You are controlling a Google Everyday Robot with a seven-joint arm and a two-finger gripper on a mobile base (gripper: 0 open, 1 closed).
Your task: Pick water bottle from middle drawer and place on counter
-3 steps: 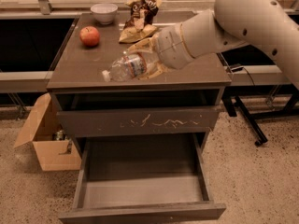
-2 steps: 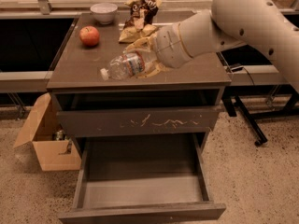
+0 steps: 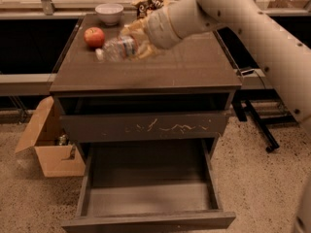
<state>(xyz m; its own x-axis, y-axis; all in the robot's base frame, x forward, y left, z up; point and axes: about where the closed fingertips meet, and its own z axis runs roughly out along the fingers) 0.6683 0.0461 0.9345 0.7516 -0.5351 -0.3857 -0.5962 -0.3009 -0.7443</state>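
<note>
The water bottle (image 3: 115, 48) is clear with a white cap pointing left. It lies sideways in my gripper (image 3: 133, 44), which is shut on its right half. I hold it just over the back left of the dark brown counter (image 3: 189, 67), close to a red apple. Whether it touches the top I cannot tell. The middle drawer (image 3: 148, 221) stands pulled out wide at the bottom of the view, and its greyish floor is bare. My pale arm (image 3: 243, 18) reaches in from the upper right.
A red apple (image 3: 94, 36) and a white bowl (image 3: 109, 12) sit at the counter's back left, with a snack bag (image 3: 149, 3) behind my wrist. The scratched drawer front (image 3: 146, 126) is above the open drawer. An open cardboard box (image 3: 51, 147) stands on the floor at the left.
My gripper has carried the bottle from the counter's front middle toward its back left, next to the apple. The cabinet sits in the same place and size in view.
</note>
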